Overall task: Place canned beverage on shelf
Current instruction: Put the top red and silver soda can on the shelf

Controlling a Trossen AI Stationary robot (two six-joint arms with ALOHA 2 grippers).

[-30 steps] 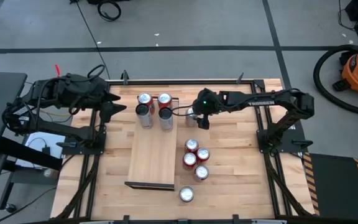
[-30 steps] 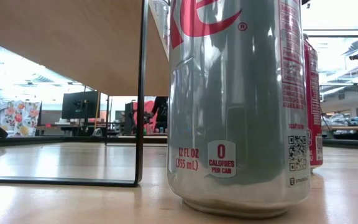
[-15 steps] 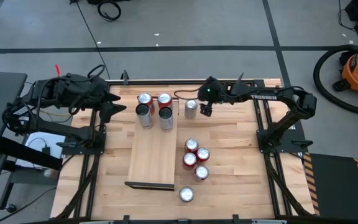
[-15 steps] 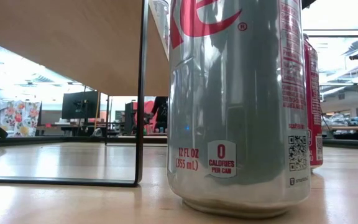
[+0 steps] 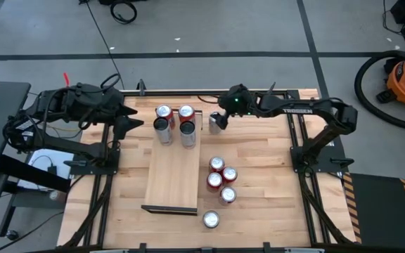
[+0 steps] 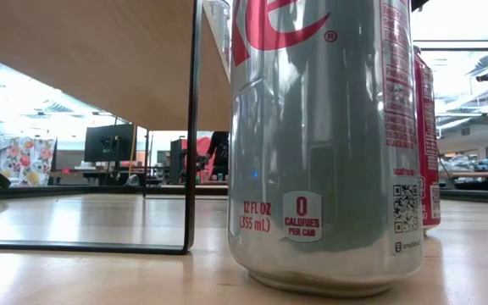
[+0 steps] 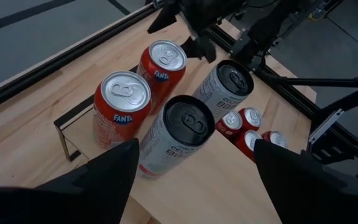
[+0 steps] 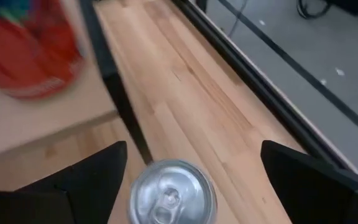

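Right gripper (image 5: 220, 121) hovers over a silver can (image 5: 215, 122) standing on the tabletop (image 5: 259, 161), just beside the far end of the shelf (image 5: 174, 176). In the right wrist view the fingers (image 8: 86, 177) sit spread wide either side of the can's lid (image 8: 170, 194), not touching it, so the can is not yet held. Judgement: the can is a rigid thin-walled cylinder, smooth and somewhat slippery; if full it is moderately heavy, and it could dent under a hard squeeze. Best hold is probably across the body below the rim, fingers on opposite sides, kept upright. On the shelf's far end stand four cans: two red Fanta cans (image 7: 122, 111) and two grey cans with dark lids (image 7: 179, 140). They fill most of that end, so the free board is nearer the camera side, and the dark raised lip (image 8: 114, 87) lies between the silver can and the shelf surface; I judge the can must be lifted over it. A cluster of four red-and-silver cans (image 5: 221, 181) sits on the table well apart, with one more silver can (image 5: 210, 219) near the shelf's near end. Left gripper (image 5: 133, 124) waits beside the shelf, fingers (image 7: 114, 168) spread and empty.
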